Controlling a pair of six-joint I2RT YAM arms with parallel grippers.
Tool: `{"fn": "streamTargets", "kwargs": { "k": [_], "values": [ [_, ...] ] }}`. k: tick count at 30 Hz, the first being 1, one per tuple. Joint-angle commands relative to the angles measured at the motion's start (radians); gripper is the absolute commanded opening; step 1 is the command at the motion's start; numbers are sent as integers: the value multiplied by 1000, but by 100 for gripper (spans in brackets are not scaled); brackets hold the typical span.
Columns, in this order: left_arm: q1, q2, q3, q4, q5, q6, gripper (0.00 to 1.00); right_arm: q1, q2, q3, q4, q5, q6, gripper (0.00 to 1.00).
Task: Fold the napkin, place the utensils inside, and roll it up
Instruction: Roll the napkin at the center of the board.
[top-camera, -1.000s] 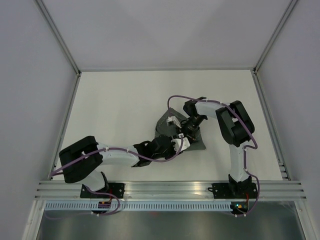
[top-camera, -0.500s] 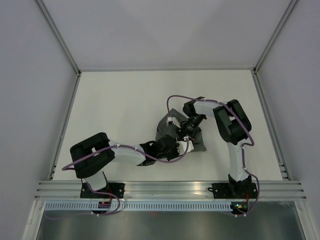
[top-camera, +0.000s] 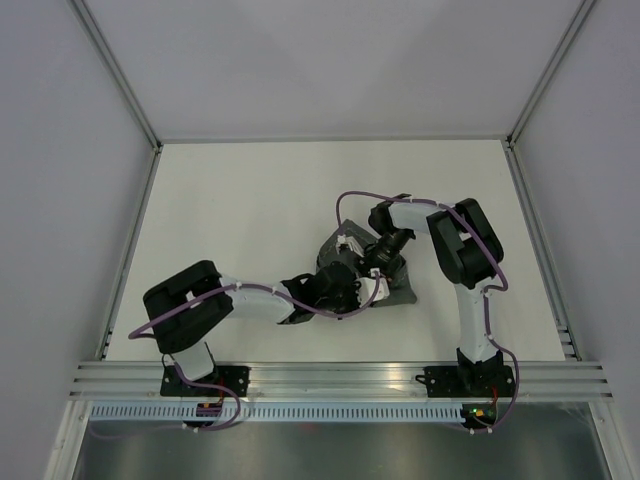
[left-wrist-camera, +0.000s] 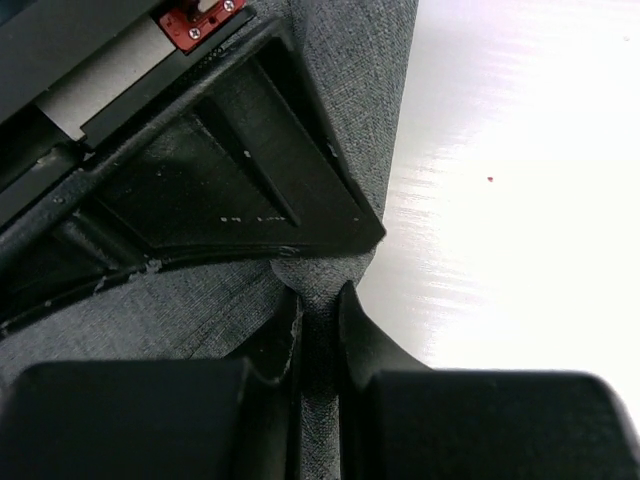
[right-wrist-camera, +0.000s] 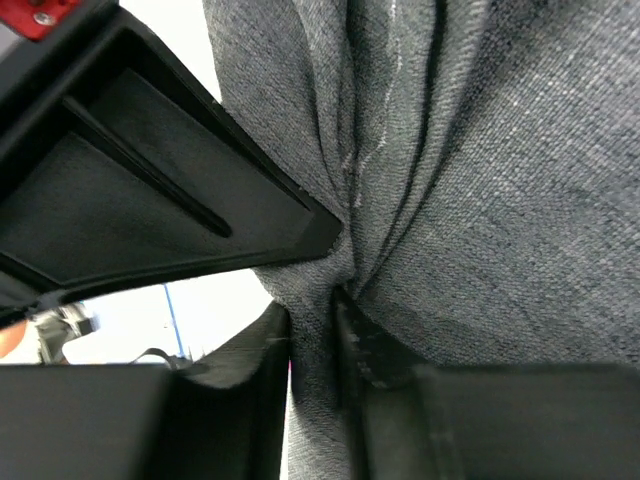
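We see the napkin (top-camera: 400, 291) bunched into a crumpled heap rather than spread flat. It lies on the white surface (top-camera: 250, 200), a little right of centre and in the near half, between the two arms. Both hands meet over it, close beside each other.

Our left hand (top-camera: 361, 288) reaches in from the left, at the near side of the heap. In the left wrist view its fingers (left-wrist-camera: 365, 335) are drawn together on a narrow pinch of the dark grey cloth, with only that fold between them. Bare surface shows bright just to the right of the pinch.

Our right hand (top-camera: 374, 264) comes in from the far right onto the middle of the heap. In the right wrist view its fingers (right-wrist-camera: 268, 352) are likewise clamped on a gathered fold of the napkin. Above the pinch the cloth fans out in deep creases, and a thin light stitched line runs through them.
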Motion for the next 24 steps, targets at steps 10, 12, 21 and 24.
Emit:
{"fn": "streamTargets", "kwargs": {
  "k": [10,12,21,24],
  "values": [
    [147,103,61,-142,470,-172,2,-49,-91,-18,189,86,6,58],
    [162,117,61,-126,507,-196,2,-69,-123,-7,190,61,21,60],
    [228,197,80,-108,632,-282,2,-210,-282,5,250,-23,51,63],
    [249,221,90,-117,672,-307,2,-241,-417,-108,345,-5,46,63]
  ]
}}
